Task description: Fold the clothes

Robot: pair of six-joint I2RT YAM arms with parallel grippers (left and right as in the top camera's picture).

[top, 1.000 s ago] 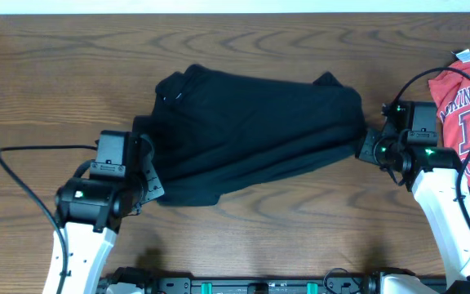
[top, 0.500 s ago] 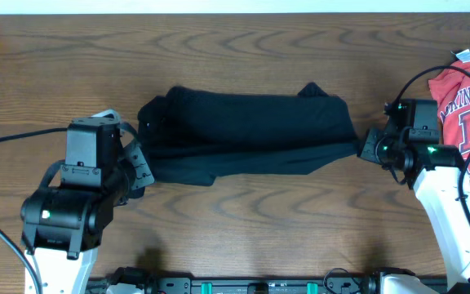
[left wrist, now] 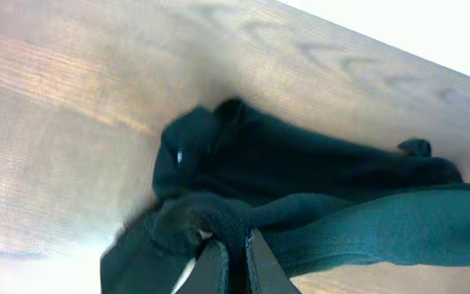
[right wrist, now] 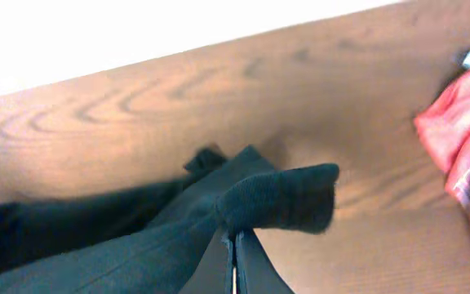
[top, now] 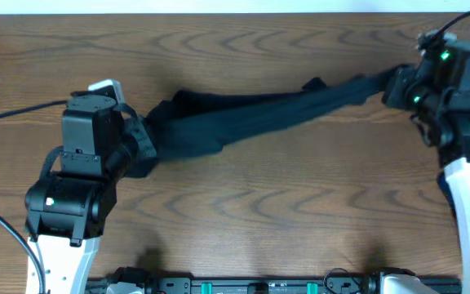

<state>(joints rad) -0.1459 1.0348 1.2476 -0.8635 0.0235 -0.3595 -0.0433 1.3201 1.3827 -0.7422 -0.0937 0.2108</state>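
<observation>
Overhead: one limp black short-sleeved T-shirt (top: pixel 251 122), drawn into a narrow creased band, spans the brown wooden surface (top: pixel 259 220) between two arms, with the left pincer (top: pixel 141 145) and right pincer (top: pixel 388 86) at its ends. Left wrist: the pincer is clamped on a rolled fabric fold. Right wrist: the pincer is closed on a bunched end; one red garment (right wrist: pixel 455 139) lies apart.

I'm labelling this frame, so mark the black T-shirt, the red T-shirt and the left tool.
black T-shirt (top: pixel 251 118): overhead view, middle of the stretched fabric.
red T-shirt (right wrist: pixel 451 135): right wrist view, red fabric near its edge.
left tool (left wrist: pixel 237 242): left wrist view, between the fingertips pinching black fabric.
</observation>
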